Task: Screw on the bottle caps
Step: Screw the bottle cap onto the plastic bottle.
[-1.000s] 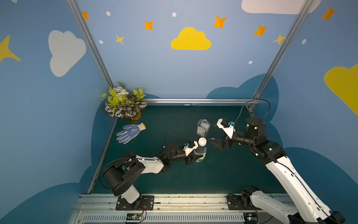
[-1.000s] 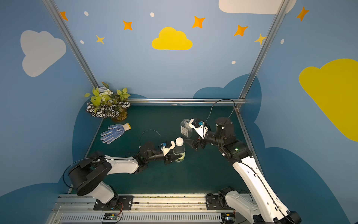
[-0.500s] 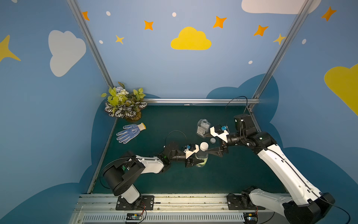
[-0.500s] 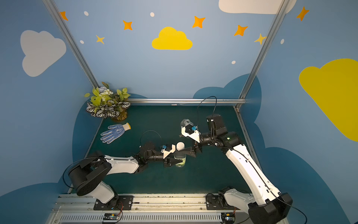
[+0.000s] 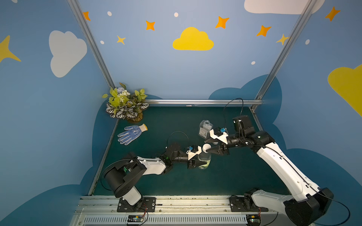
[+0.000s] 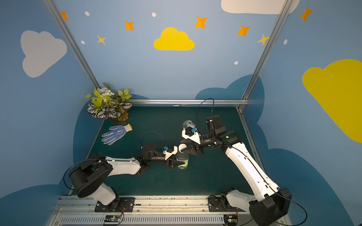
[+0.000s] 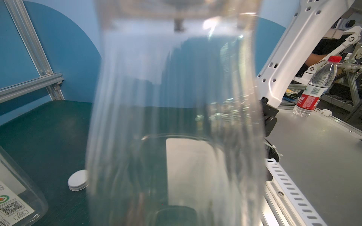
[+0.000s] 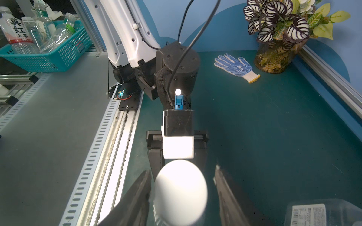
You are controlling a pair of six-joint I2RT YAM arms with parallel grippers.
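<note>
Right hand (image 8: 181, 170) has moved in over the slim bottle (image 5: 206, 164), jaws narrowed either side of the white cap (image 8: 181, 191) on its neck, not yet pinching. Left hand (image 5: 201, 156) clamps that bottle upright on the table (image 5: 156, 121), likely steadying it for the twist.

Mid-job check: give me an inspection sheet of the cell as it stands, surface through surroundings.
Surface: green mat, no spills seen.
Job's things: slim bottle upright, white cap on its neck; squat bottle uncapped; loose cap lies on the mat near it.
Clutter: dotted glove and potted plant at the far side.
Grippers: left gripper shut on the slim bottle; right gripper open, fingers flanking the white cap, a gap on one side.
Cables: left cable loop and right cable loop, no snag seen.
Surroundings: painted walls; basket and red-capped bottle outside the cell.
</note>
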